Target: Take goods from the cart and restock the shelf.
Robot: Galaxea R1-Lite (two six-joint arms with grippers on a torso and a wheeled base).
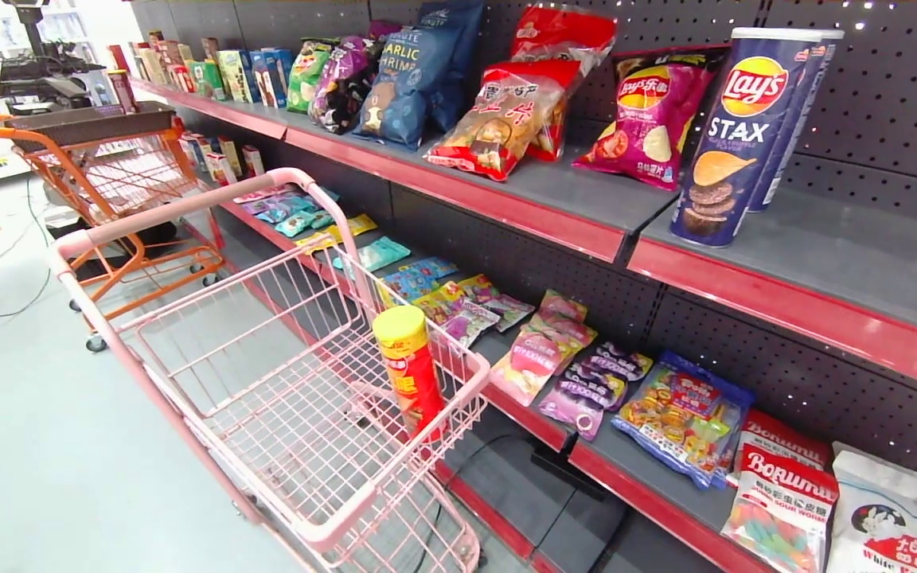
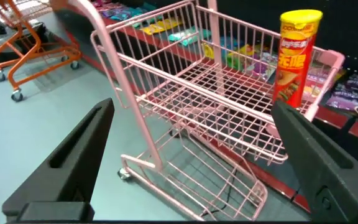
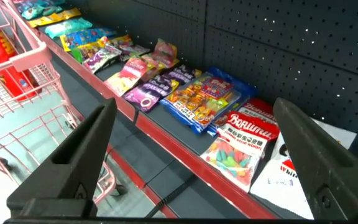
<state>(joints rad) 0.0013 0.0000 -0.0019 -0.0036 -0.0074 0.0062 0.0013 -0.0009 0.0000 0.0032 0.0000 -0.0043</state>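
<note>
Red chip can point(image 1: 411, 374) with yellow lid, upright in the pink cart point(image 1: 188, 203) basket, centre of the head frame, just beside the lower shelf point(image 1: 634, 469). Left gripper point(image 2: 191, 109) spread wide, clamping nothing, facing the cart. Right gripper point(image 3: 194, 107) likewise apart, above candy bags point(image 3: 197, 93).

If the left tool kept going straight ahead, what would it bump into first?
Probably the pink cart, its wire basket; the chip can stands off to one side. Depth is unclear.
</note>
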